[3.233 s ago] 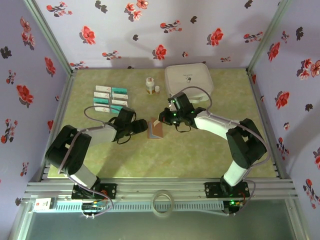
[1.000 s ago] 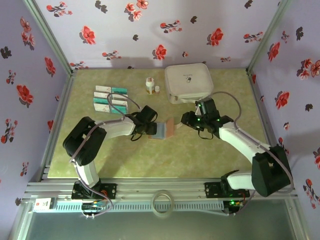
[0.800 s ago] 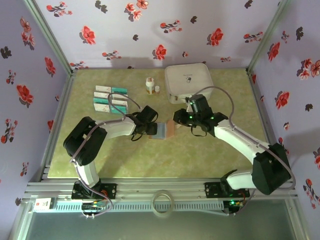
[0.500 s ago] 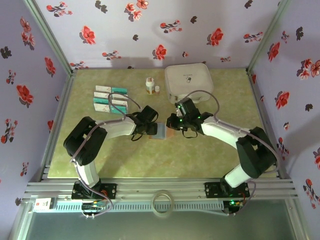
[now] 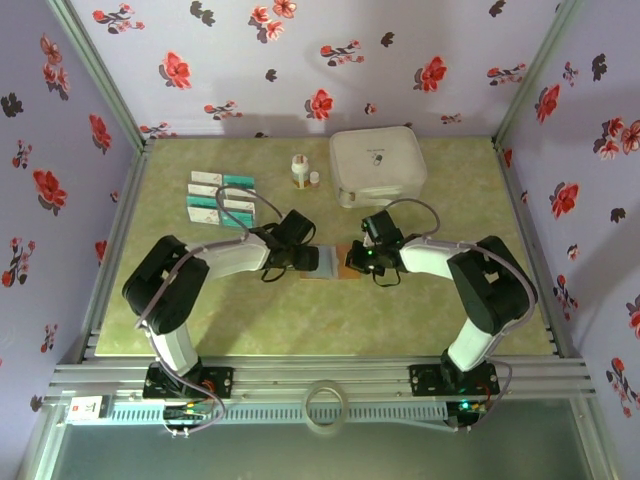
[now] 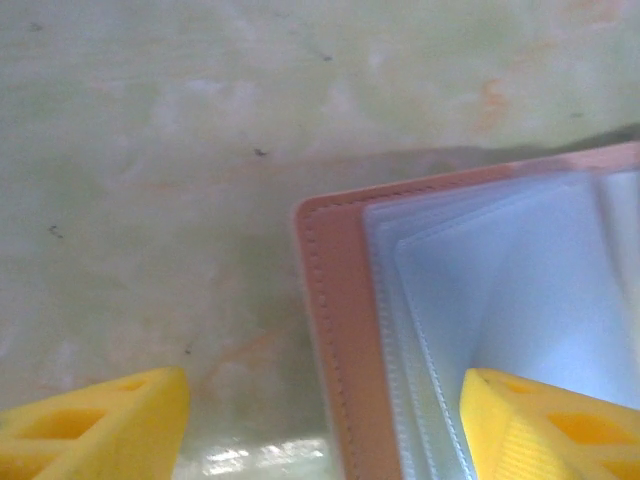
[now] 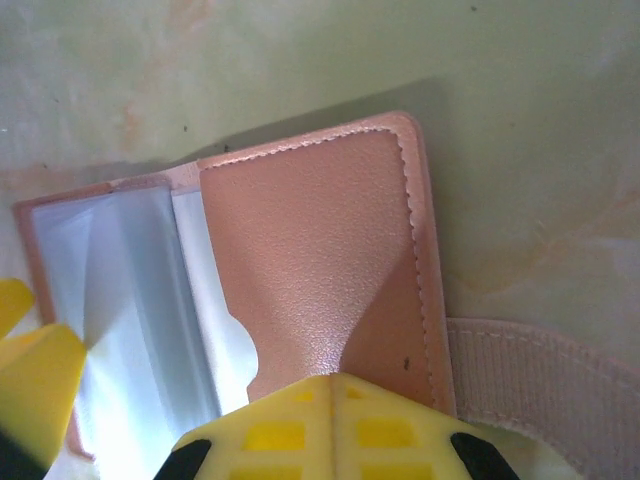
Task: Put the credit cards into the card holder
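Note:
The card holder (image 5: 330, 268) lies spread open on the green table between my two grippers. In the left wrist view its reddish-brown cover edge (image 6: 340, 330) and clear plastic sleeves (image 6: 500, 290) run between the yellow fingers (image 6: 100, 425) of my open left gripper (image 6: 320, 430); the right finger rests on the sleeves. My right gripper (image 7: 335, 425) is shut, its tips pressed down on the holder's brown inner flap (image 7: 310, 240). Seen from above, the left gripper (image 5: 305, 260) and right gripper (image 5: 353, 262) flank the holder. The credit cards (image 5: 222, 198), white and teal, lie in rows at the back left.
A large white zip case (image 5: 377, 165) stands at the back, with a small bottle (image 5: 299, 170) to its left. The holder's beige elastic strap (image 7: 545, 375) trails off to the right. Flowered walls close in the table on three sides.
My right gripper has swung in leftward from the right, shut, and come down on the holder's right flap, which now lies flat. The left gripper has stayed at the holder's left side.

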You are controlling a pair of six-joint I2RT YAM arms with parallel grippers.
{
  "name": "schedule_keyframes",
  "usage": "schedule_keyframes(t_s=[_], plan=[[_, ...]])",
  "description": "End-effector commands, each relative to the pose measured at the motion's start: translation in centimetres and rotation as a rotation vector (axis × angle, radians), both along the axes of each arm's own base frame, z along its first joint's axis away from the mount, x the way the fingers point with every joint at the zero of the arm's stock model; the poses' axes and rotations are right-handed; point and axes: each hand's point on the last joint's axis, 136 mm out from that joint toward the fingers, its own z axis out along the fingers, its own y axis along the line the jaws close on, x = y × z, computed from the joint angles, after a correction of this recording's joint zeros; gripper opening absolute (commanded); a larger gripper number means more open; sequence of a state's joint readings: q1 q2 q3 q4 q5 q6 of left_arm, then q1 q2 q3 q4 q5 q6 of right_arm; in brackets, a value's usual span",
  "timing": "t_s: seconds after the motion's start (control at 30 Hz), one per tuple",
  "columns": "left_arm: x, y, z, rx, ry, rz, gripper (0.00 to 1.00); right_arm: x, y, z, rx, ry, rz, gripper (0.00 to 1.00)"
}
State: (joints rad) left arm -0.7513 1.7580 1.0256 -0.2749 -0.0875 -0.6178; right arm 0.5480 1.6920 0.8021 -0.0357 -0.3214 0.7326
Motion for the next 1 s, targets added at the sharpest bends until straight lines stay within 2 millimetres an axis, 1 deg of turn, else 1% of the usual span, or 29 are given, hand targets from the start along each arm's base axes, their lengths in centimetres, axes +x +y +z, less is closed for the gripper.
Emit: schedule_keyframes(t_s=[0.0,0.07,0.2,0.33,0.53,0.6,0.77,0.97], plan=[[0.3,-0.8,2.3,-0.161,0.022,-0.007,0.73,-0.4,-0.1,-1.2,-0.013,0.024,0.010,0.00],[0.8,-0.9,2.4,-0.248,0.044,0.008,0.72,-0.4,-0.3,-1.6,-0.022,0.034,0.002,0.00],[1.7,-0.2,2.0,-0.352,0.070,0.057,0.68,-0.6,-0.7,-2.3,-0.034,0.050,-0.007,0.00],[1.9,0.1,1.5,-0.392,0.085,0.071,0.63,-0.6,-0.8,-2.5,-0.034,0.053,-0.009,0.00],[1.8,0.0,1.2,-0.442,0.088,0.082,0.58,-0.6,-0.9,-2.7,-0.037,0.056,-0.010,0.00],[1.8,-0.2,1.2,-0.468,0.083,0.088,0.57,-0.7,-1.0,-2.8,-0.039,0.059,-0.010,0.00],[1.9,-0.6,1.7,-0.536,0.067,0.101,0.48,-0.7,-1.0,-2.9,-0.038,0.059,-0.012,0.00],[2.1,-0.7,2.5,-0.574,0.045,0.113,0.44,-0.7,-1.2,-3.1,-0.041,0.062,-0.012,0.00]])
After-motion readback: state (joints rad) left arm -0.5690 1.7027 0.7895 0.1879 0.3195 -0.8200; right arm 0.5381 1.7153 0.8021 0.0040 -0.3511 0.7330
